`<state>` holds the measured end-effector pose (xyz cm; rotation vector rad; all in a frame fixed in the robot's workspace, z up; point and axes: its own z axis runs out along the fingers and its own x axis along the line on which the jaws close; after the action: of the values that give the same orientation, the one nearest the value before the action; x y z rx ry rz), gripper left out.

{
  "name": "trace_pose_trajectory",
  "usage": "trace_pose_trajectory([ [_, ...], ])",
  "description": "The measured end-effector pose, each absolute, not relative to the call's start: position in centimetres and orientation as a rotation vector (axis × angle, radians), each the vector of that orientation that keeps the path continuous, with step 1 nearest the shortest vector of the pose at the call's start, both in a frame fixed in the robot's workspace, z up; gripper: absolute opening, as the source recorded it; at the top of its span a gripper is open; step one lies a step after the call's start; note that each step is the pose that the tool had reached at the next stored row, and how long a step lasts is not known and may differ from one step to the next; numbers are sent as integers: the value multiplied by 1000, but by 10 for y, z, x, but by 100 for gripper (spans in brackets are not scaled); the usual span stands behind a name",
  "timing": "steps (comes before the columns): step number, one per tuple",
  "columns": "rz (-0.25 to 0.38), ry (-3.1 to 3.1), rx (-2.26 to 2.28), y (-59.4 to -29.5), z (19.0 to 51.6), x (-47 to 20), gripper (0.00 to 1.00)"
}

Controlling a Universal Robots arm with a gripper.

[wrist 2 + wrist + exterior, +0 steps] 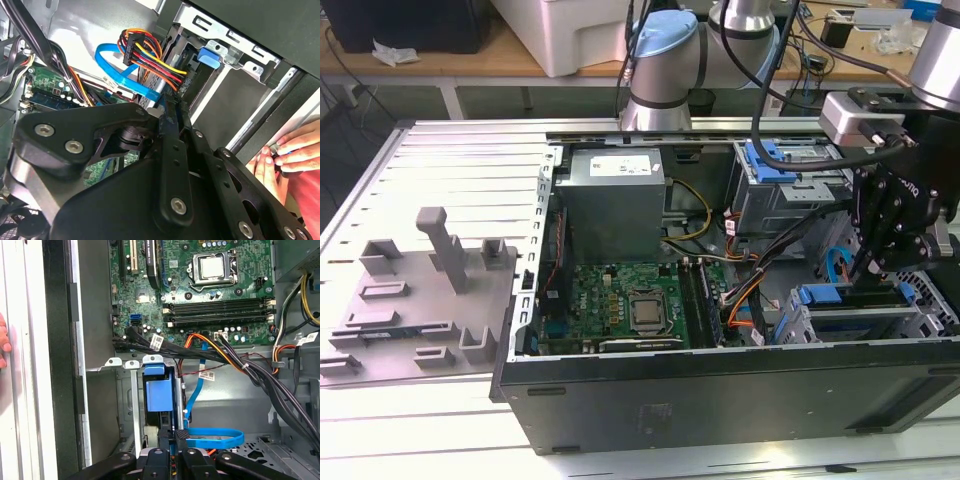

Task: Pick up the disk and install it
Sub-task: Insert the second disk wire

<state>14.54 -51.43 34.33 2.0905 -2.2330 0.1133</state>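
The claw (876, 262) hangs low inside the open computer case (720, 390), above the drive cage (860, 320) at the case's front corner, its fingers (175, 440) closed together on the edge of the disk (159, 399), which stands in the cage. The second wrist view adds a person's hand (287, 157) outside the case. The case lies on a slatted metal table (450, 180).

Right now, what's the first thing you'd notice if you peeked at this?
The open computer case, lying flat with its green motherboard showing. The black gripper reaches into the corner on the exterior view's right, by a blue-latched drive cage. A bright blue cable loops nearby.
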Motion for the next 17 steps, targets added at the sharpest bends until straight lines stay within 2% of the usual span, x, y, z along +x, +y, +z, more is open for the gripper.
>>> trace_pose_trajectory([
  [17, 112, -2233, 2091, -515, 340, 145, 16],
])
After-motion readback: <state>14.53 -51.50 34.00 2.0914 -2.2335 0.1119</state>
